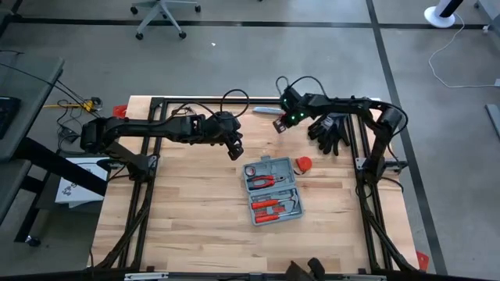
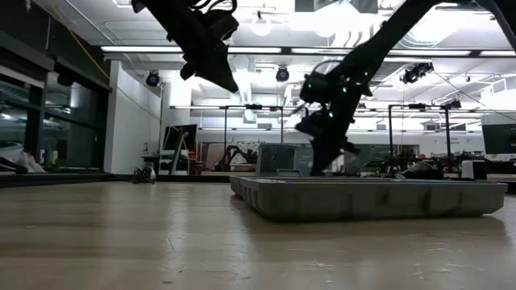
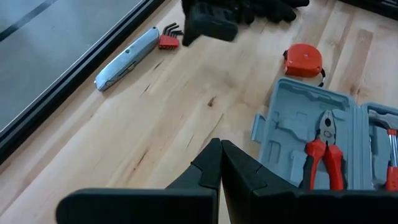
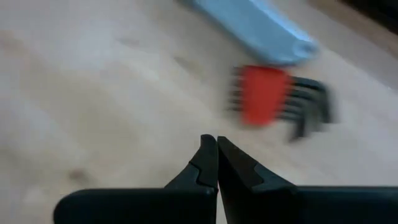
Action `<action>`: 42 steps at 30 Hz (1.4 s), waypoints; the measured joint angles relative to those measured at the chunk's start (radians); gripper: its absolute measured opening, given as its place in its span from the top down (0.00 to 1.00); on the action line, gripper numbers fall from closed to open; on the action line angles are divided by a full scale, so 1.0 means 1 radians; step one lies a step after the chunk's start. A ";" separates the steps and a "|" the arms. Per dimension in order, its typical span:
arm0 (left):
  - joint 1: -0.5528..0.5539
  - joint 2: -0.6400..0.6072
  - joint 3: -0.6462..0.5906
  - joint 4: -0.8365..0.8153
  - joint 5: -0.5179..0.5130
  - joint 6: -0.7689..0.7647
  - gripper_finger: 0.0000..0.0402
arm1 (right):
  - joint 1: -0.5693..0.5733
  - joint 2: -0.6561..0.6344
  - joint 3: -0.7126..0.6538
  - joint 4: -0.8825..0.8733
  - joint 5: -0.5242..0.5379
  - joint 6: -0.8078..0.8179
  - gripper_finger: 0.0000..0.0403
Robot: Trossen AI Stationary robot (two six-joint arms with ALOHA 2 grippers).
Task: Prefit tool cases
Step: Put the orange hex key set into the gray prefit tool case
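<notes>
Your left claw (image 1: 236, 153) and right claw (image 1: 279, 125) are both fully closed, empty, above the tabletop (image 1: 187, 211); the tool case (image 1: 273, 190) lies open.

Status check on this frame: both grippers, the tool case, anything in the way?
Left gripper shut, empty, above bare table near tool case. Right gripper shut, empty, over red hex key set. Case open, flat, pliers seated. Nothing blocking.

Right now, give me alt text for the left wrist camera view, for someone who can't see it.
The left gripper, shut and empty, hovers over the wooden table beside the open grey-blue tool case, which holds red-handled pliers. Beyond lie an orange tape measure, a grey utility knife and a red hex key set.
</notes>
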 joint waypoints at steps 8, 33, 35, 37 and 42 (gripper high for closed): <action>0.000 0.000 0.000 0.001 -0.001 0.001 1.00 | -0.109 0.002 0.000 0.020 -0.008 -0.003 1.00; 0.000 0.000 0.000 0.001 -0.025 0.000 1.00 | -0.106 0.100 0.005 0.110 -0.080 0.067 1.00; 0.000 0.000 0.000 0.001 -0.025 0.000 1.00 | -0.089 0.100 0.005 0.097 -0.082 0.068 1.00; 0.000 0.000 0.000 0.001 -0.025 0.000 1.00 | -0.065 0.099 0.006 0.084 -0.082 0.067 1.00; 0.000 0.000 0.000 0.000 -0.025 0.000 1.00 | 0.013 0.099 0.005 0.076 -0.082 0.088 1.00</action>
